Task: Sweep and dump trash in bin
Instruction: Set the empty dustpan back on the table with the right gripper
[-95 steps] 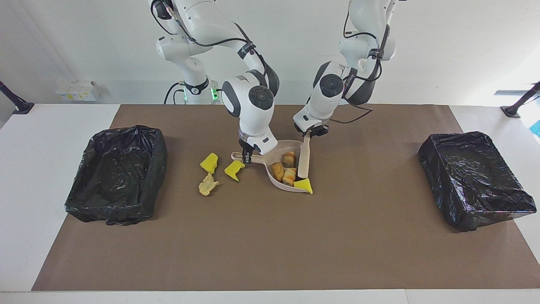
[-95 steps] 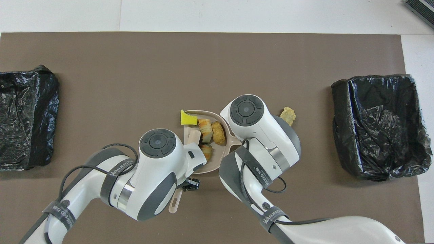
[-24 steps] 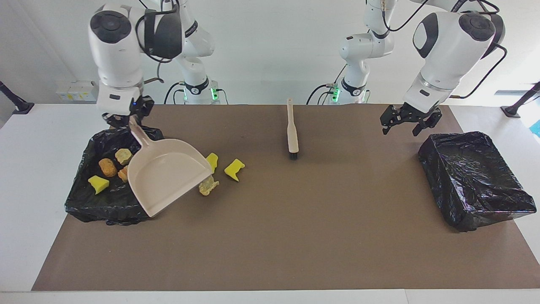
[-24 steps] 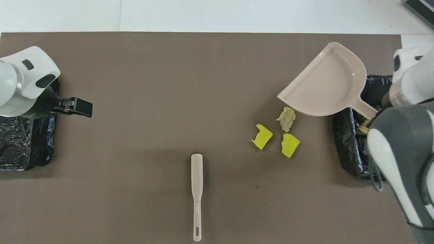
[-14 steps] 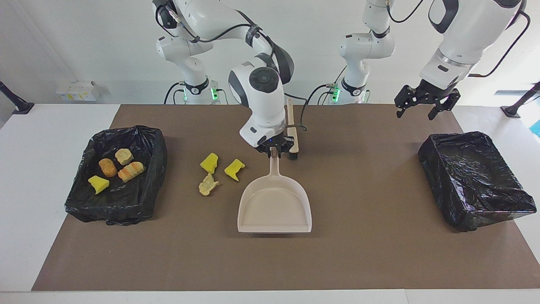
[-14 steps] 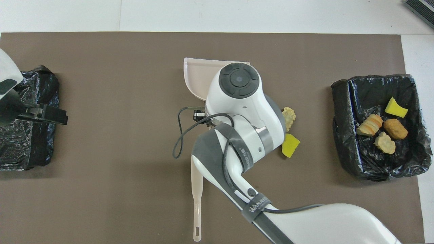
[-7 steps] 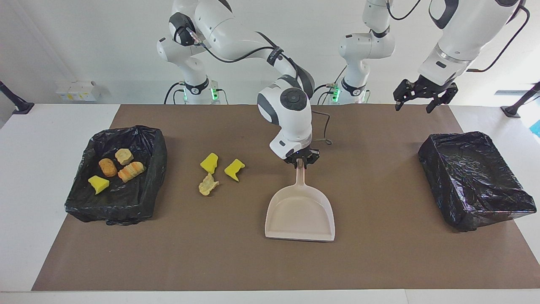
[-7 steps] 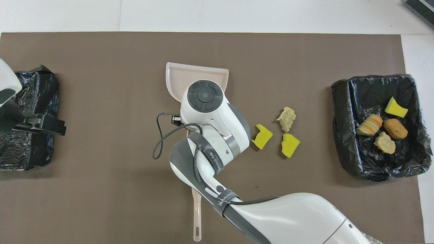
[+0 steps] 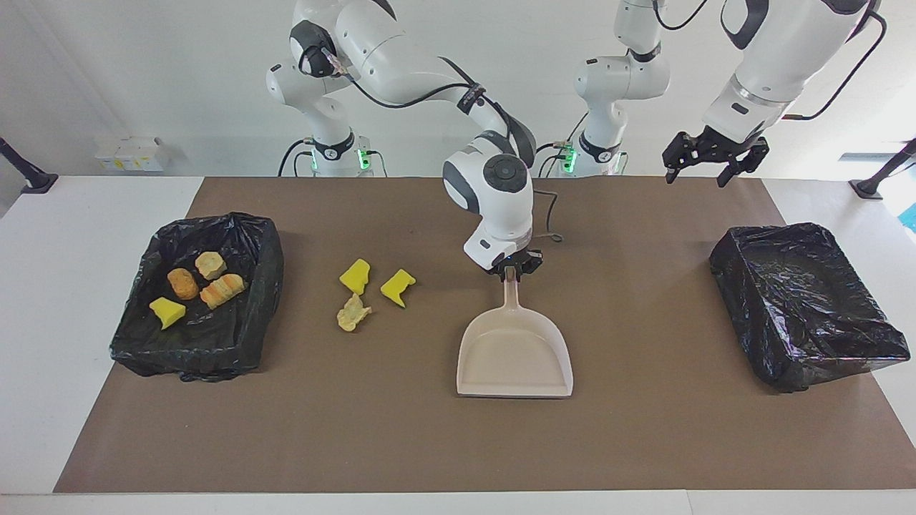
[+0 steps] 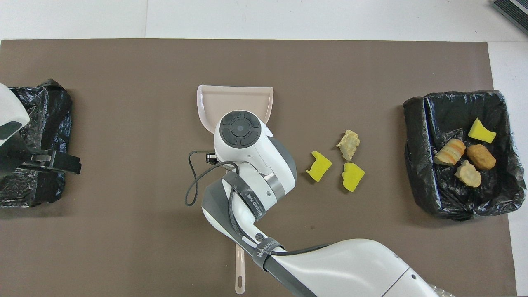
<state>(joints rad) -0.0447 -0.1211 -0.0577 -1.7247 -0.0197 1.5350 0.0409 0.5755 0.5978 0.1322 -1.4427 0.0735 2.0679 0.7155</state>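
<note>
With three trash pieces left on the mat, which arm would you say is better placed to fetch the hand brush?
Probably left: its end effector is open and free, while the right end effector grips the dustpan handle.

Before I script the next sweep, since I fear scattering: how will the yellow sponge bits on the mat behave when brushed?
The two yellow sponge bits look foamy, so probably light; a brisk stroke may flick them. Their angular, notched shapes suggest they slide or tumble rather than roll. The crumpled lump beside them may get pushed along too.
</note>
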